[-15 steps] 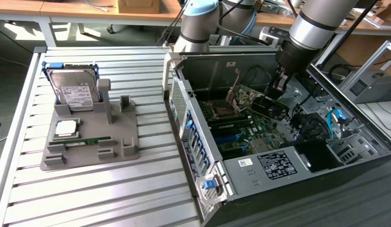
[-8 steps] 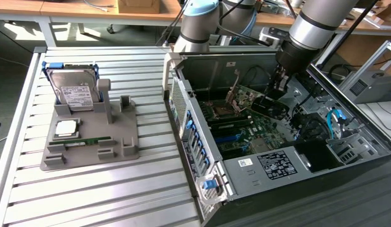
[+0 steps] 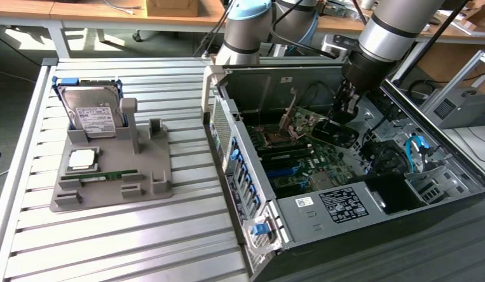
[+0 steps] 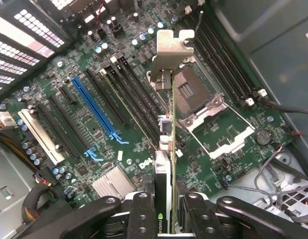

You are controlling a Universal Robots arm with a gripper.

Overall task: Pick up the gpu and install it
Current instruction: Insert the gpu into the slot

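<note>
Item: gpu [image 4: 167,149], a thin card seen edge-on in the wrist view, with a silvery bracket [image 4: 172,47] at its far end.
Location: inside the open computer case [image 3: 236,147], in the upper right of the exterior view, above the green motherboard [image 4: 101,149].
Held by: tool [image 4: 167,211], its two fingers [image 4: 142,214] pinching the gpu from both flat sides. The arm reaches down into the case from the frame's upper right.
Position over board: the card is held at an angle to the row of long black expansion slots [image 4: 116,92], beside the open CPU socket [image 4: 194,92]. Whether its lower edge touches a slot cannot be told.
Step in hand, as judged: pick-up done, card held over the board, installing not yet finished.
Requirement, as judged: card edge square over one slot, bracket toward the case's rear wall, then a straight, even press.
Also present: hard drive [image 3: 92,114] and memory stick [image 3: 101,174] on a grey fixture [image 3: 148,188], on the slatted surface [image 3: 109,247] at the exterior view's left.
</note>
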